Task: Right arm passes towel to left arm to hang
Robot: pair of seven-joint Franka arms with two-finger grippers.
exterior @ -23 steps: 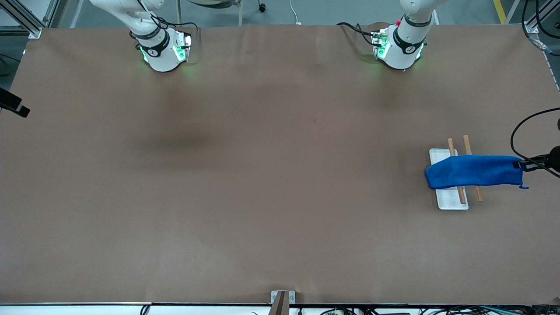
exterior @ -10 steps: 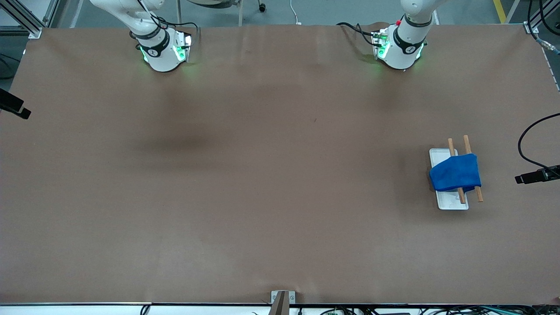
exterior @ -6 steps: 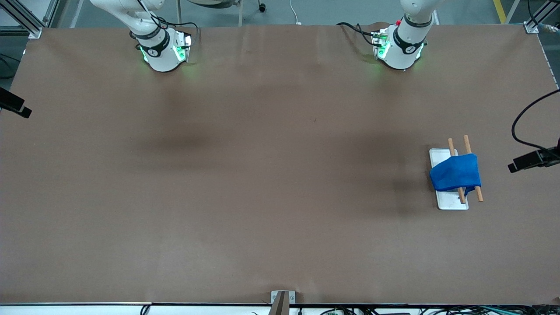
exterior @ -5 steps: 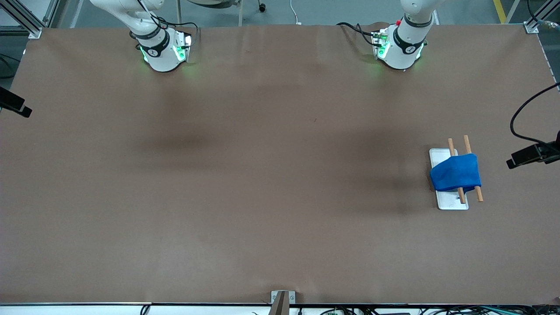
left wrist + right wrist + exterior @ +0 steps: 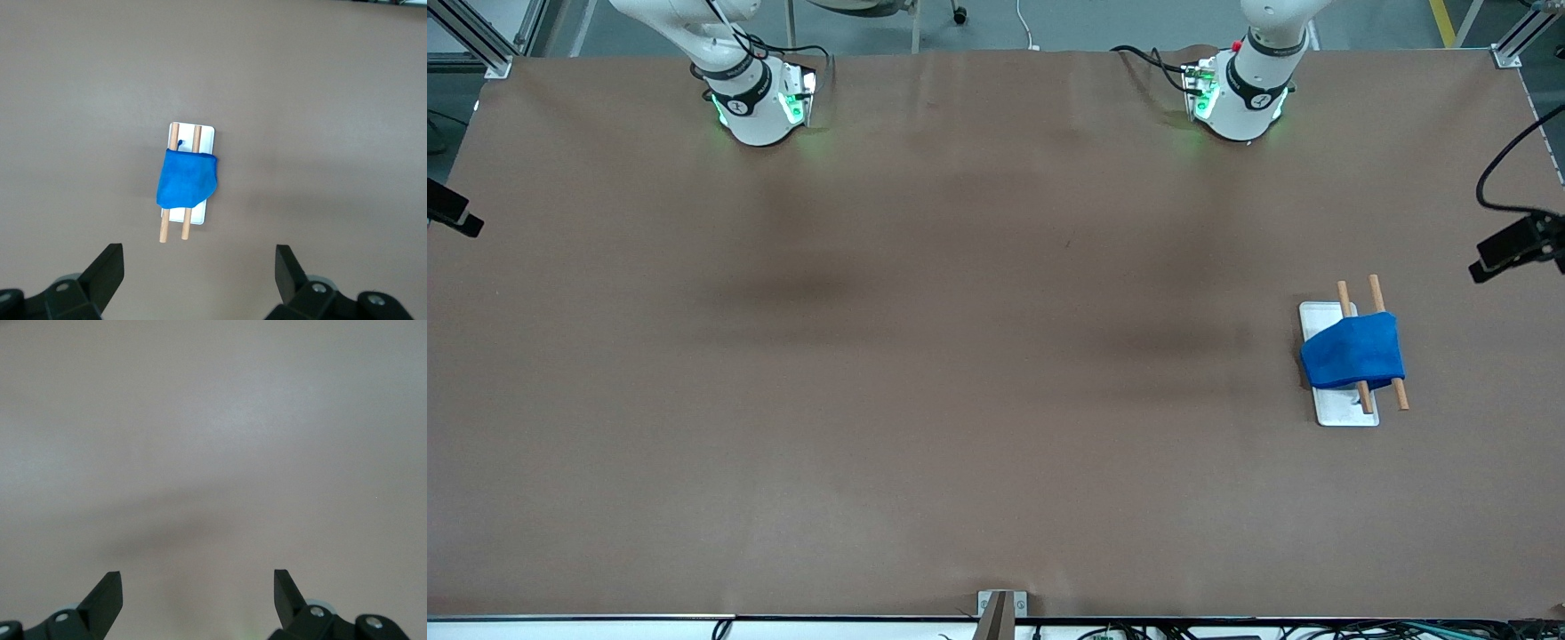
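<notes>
The bright blue towel (image 5: 1352, 354) hangs draped over two wooden rods (image 5: 1400, 396) of a small rack with a white base (image 5: 1347, 413), toward the left arm's end of the table. It also shows in the left wrist view (image 5: 187, 179), with the rods (image 5: 163, 230) sticking out from under it. My left gripper (image 5: 1485, 265) is open and empty, high over the table's edge at that end, apart from the towel; its own view shows it (image 5: 200, 267) wide open. My right gripper (image 5: 467, 224) is open and empty over the other end's edge, seen open in its own view (image 5: 198, 590).
The brown table (image 5: 960, 356) is bare apart from the rack. A small metal bracket (image 5: 996, 609) sits at the table edge nearest the front camera. A black cable (image 5: 1498, 164) loops above the left gripper.
My left gripper let go of the towel's end, and the stretched towel dropped into a drape over the rods. The gripper then rose and drew away. The right arm has not moved.
</notes>
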